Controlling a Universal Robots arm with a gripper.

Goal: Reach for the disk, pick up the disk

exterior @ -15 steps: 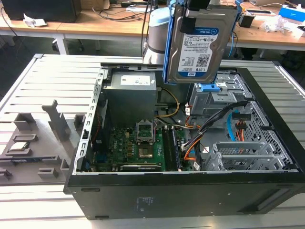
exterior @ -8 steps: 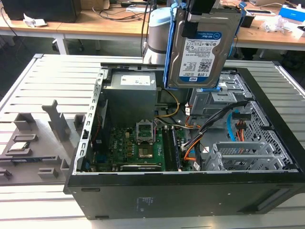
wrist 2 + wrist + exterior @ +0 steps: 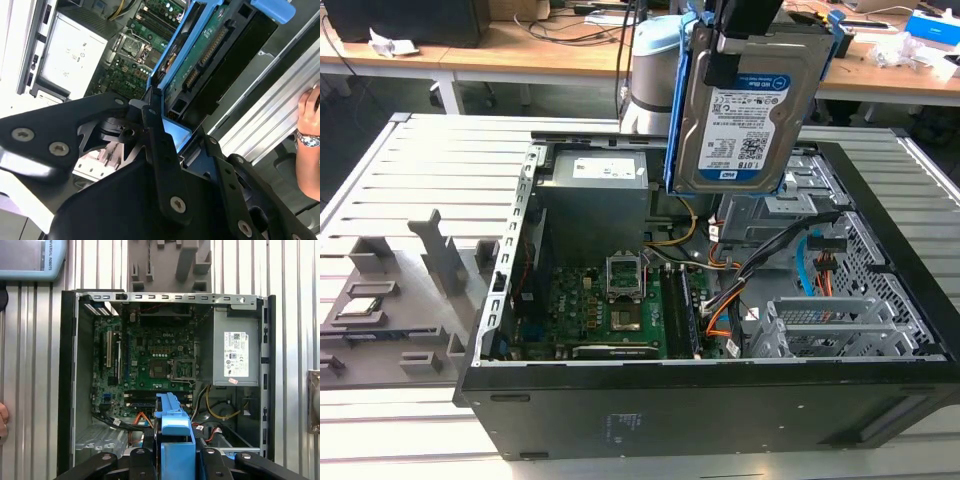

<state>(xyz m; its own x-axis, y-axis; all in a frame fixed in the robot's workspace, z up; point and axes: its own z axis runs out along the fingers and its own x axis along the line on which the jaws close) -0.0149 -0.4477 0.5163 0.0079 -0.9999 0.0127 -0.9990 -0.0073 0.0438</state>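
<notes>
The disk [image 3: 750, 110], a silver hard drive with a white-and-blue label and blue rails, hangs upright in the air above the open computer case [image 3: 700, 400] in the exterior view. My gripper [image 3: 745, 30] is shut on its top edge. In the second wrist view the disk's green circuit-board side [image 3: 210, 50] runs away from my black fingers [image 3: 160, 150], which clamp its blue rail. In the first wrist view the blue rail [image 3: 175, 435] sits between the fingers of the gripper [image 3: 176, 457], high over the case.
Inside the case lie the motherboard [image 3: 610, 310], the grey power supply [image 3: 595, 195] and a blue-tabbed drive cage [image 3: 830, 320]. A grey fixture [image 3: 390, 300] with a small silver chip [image 3: 365, 300] lies at the exterior view's left. A person's hand [image 3: 310, 140] rests beside the case.
</notes>
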